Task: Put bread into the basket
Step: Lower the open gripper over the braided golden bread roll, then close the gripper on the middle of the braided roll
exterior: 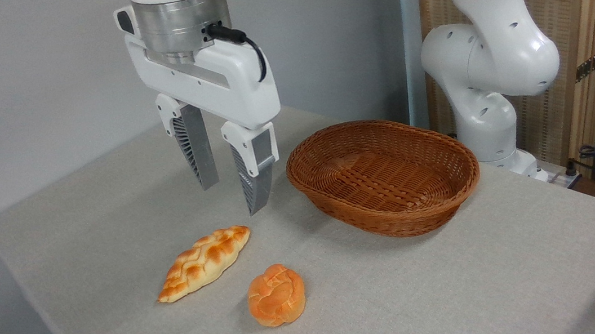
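On the table (459,283), the bread (204,262) looks light and squishy; grab mid-loaf, crosswise. Tool (231,198) hangs open, empty.

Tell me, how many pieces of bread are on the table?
2. The long braided loaf lies near the table's front left, below the open fingers. The small round knotted bun sits just right of it, nearer the camera. The basket looks empty.

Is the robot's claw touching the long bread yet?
Apart. The camera shows the open tool hanging above the bread, with bare table between them.
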### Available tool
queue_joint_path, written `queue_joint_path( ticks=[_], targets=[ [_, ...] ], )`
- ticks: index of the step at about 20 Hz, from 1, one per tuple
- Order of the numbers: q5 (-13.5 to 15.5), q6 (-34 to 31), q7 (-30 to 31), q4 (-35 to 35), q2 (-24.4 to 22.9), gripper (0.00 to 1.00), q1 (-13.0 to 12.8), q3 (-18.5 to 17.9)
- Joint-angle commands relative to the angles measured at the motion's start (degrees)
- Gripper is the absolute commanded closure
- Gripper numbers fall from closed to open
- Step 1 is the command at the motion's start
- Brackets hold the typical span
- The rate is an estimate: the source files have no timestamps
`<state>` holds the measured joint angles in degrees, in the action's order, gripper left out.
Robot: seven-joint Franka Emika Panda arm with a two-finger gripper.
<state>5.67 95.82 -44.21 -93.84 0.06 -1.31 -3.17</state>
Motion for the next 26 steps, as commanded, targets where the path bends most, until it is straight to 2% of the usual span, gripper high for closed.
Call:
queue_joint_path(
  ticks=[1,4,6,11,13,15,18,23,26],
  targets=[
    [1.4,3.0,0.2,-4.1,-1.1,0.00,-0.2,3.8],
    [1.4,8.8,1.4,-7.9,-0.9,0.00,0.1,8.4],
    [1.3,14.6,5.4,-11.5,-0.7,0.00,0.1,11.2],
    [1.4,26.2,17.9,-19.4,1.0,0.00,-0.1,15.3],
    [0.8,31.4,20.2,-21.3,2.3,0.00,-0.4,15.9],
    [-0.3,32.8,19.9,-22.6,2.7,0.00,-0.4,16.1],
    [-4.6,34.4,20.0,-23.8,3.4,0.00,-0.5,16.4],
    [-5.1,34.5,19.9,-23.8,3.5,0.00,-0.5,16.6],
    [-5.1,34.5,20.2,-23.8,5.3,0.02,-0.4,17.8]
  ],
)
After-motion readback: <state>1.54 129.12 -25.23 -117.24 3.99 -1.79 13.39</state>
